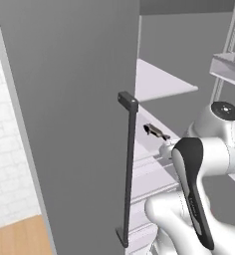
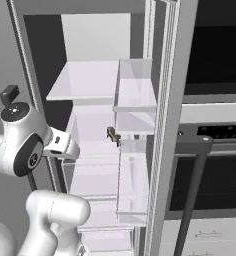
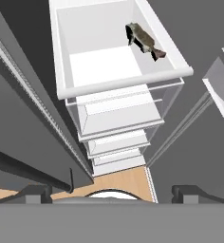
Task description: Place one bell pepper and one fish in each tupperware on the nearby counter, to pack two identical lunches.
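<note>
Wide open and holding nothing, the pincer (image 3: 111,190) shows its two dark finger tips at the bottom of the hand view, looking down into an open fridge; a fish (image 3: 144,39) lies in the far right corner of a white shelf (image 3: 123,83), well apart from the tips. From the left base view, the fish (image 1: 156,131) sits beyond the grey door (image 1: 69,119) with its dark handle (image 1: 129,169). From the right base view, the fish (image 2: 112,134) rests at the shelf's right edge, and the oven (image 2: 215,145) stands to the right.

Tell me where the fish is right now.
The fish lies inside the open fridge, on a white shelf tray, near its far right corner in the hand view. In the right base view it sits mid-height, just left of the clear door bins.
</note>
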Motion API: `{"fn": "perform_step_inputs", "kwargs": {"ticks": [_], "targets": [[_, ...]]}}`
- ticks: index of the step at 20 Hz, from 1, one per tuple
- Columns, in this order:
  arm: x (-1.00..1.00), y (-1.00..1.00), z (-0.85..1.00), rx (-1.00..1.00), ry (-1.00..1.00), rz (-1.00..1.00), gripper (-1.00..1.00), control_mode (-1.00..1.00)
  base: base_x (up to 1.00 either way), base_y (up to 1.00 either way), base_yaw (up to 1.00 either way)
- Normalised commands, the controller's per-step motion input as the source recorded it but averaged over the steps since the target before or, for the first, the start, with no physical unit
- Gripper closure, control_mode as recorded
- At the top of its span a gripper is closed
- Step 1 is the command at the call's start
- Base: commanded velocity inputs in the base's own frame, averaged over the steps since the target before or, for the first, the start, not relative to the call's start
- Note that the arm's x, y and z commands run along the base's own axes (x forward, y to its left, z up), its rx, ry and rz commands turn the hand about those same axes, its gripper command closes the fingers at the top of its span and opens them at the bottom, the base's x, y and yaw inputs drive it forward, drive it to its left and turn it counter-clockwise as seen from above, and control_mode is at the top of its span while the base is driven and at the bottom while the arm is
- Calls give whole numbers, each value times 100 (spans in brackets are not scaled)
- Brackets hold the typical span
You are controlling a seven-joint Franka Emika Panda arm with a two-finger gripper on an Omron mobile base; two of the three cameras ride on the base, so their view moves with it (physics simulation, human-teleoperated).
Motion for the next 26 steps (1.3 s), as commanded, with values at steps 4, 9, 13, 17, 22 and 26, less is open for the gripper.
{"fn": "perform_step_inputs", "kwargs": {"ticks": [4,9,13,17,22,26], "targets": [[0,0,0,0,0,0,-100,100,22,-11,5],[0,0,0,0,0,0,-100,100,13,-17,6],[0,0,0,0,0,0,-100,100,9,-43,2],[0,0,0,0,0,0,-100,100,4,-33,0],[0,0,0,0,0,0,-100,100,0,0,0],[0,0,0,0,0,0,-100,100,0,0,0]]}}
